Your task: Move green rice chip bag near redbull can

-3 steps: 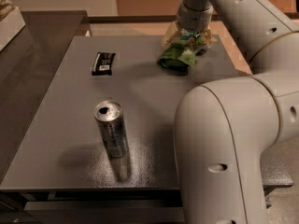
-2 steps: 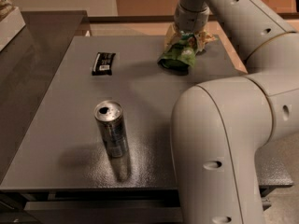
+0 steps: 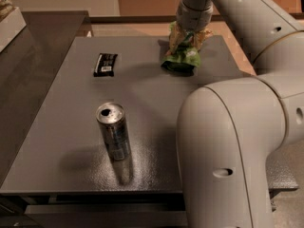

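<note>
The green rice chip bag (image 3: 182,56) is at the far right of the grey table (image 3: 52,127), crumpled, with its top bunched up under my wrist. My gripper (image 3: 190,32) comes down from above and is shut on the bag's upper part. The bag is held in it with its lower end on the tabletop. The redbull can (image 3: 114,132) stands upright near the table's front middle, well apart from the bag, to its front left.
A small flat black wrapped bar (image 3: 105,64) lies at the far left of the table. My own white arm (image 3: 228,146) fills the right foreground and covers part of the table's front edge. A darker counter (image 3: 28,46) adjoins the table on the left.
The bag has been drawn together in the gripper. It is now narrower than a second ago. The can and bar have not moved.
</note>
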